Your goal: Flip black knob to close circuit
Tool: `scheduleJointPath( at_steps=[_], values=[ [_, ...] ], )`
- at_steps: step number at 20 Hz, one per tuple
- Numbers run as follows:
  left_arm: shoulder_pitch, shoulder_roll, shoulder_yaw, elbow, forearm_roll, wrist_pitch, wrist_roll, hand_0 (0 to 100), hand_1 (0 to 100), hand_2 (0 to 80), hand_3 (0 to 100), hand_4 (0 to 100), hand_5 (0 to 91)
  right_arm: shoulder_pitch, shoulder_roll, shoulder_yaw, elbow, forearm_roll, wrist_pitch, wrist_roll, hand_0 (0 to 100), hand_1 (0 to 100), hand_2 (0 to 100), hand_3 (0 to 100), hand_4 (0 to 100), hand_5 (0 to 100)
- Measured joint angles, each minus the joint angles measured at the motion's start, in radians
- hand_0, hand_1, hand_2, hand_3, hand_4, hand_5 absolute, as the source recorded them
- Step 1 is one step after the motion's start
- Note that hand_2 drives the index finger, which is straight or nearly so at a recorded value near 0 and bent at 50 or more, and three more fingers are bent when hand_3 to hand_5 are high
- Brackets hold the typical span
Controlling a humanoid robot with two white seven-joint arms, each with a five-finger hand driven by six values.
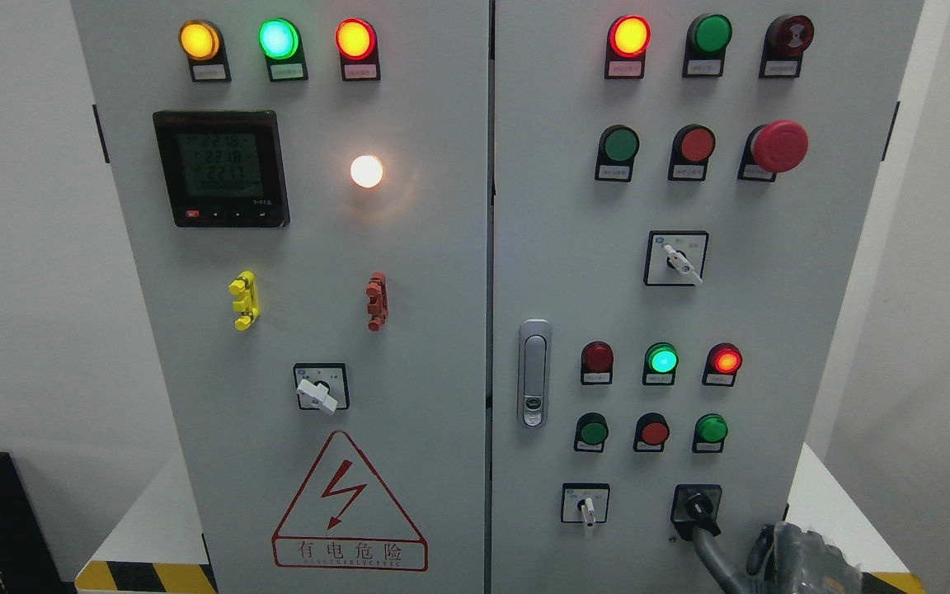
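At cabinet lower right | right robot hand (pixel 710 536) finger touching black knob (pixel 697 504) | grip state: cannot tell

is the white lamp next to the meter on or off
On. The white lamp right of the digital meter glows brightly and casts a halo on the grey left door.

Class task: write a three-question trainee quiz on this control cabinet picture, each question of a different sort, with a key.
1. True or false: the right hand has a finger at the black knob.
2. Multiple choice: the red mushroom button sits at the A) right door's upper right, B) left door's bottom, C) floor.
3. Fill in: beside the digital meter glows a round ____ lamp.

Key: 1 true; 2 A; 3 white.
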Motion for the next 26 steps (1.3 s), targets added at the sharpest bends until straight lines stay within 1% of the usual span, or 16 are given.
scheduleJointPath(
  at_steps=[19,24,26],
  values=[
    [0.0,0.0,0.0,0.0,0.0,0.0,0.003,12,56,0.0,0,0,0.0,-0.002,0.0,-0.013,-0.003,-0.01,0.001,-0.002,0,7,79,96,80,81],
    [0.0,0.0,0.0,0.0,0.0,0.0,0.003,12,56,0.0,0,0,0.0,0.001,0.0,-0.008,-0.008,-0.013,0.0,-0.002,0,7,79,96,80,81],
    [0.0,0.0,0.0,0.0,0.0,0.0,0.003,12,56,0.0,0,0,0.0,0.005,0.0,-0.002,-0.009,-0.014,-0.005,-0.008,0,7,79,96,80,81]
  ],
)
